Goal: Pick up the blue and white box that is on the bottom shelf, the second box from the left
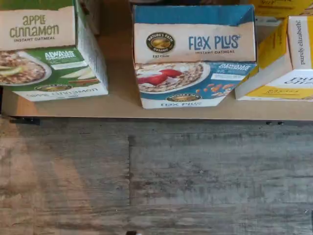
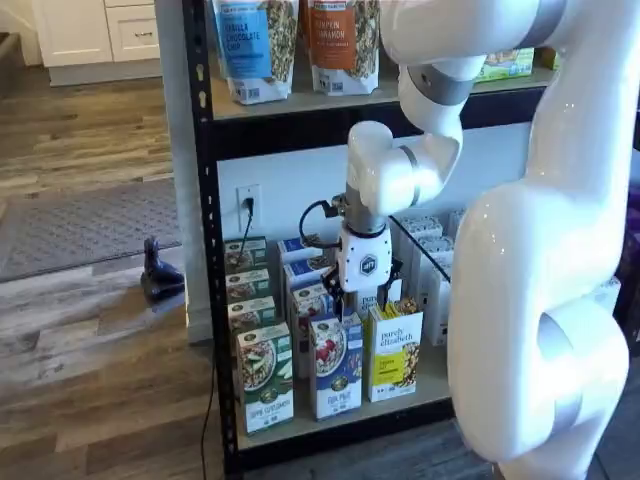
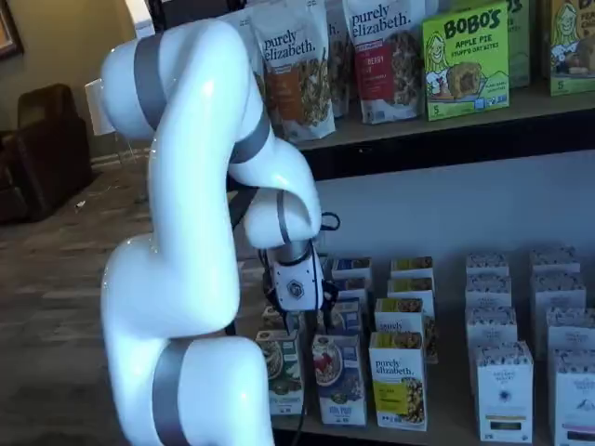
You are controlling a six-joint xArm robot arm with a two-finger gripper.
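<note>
The blue and white box [image 1: 193, 58] reads "Flax Plus" and pictures a bowl with red berries. It stands at the front of its row on the bottom shelf [image 1: 122, 105], and shows in both shelf views [image 2: 337, 366] [image 3: 339, 379]. My gripper [image 2: 365, 298] hangs in front of the shelf, short of the front box, with a gap between its black fingers. It touches no box. In a shelf view the gripper [image 3: 301, 311] shows mostly as its white body. The fingers are out of the wrist view.
A green-and-white "Apple Cinnamon" carton [image 1: 46, 49] [image 2: 265, 378] stands to the left and a yellow "purely elizabeth" carton [image 1: 288, 58] [image 2: 395, 350] to the right. More cartons stand behind each. White cartons [image 3: 507, 390] fill the shelf's right. The black rack frame [image 2: 200, 200] edges it.
</note>
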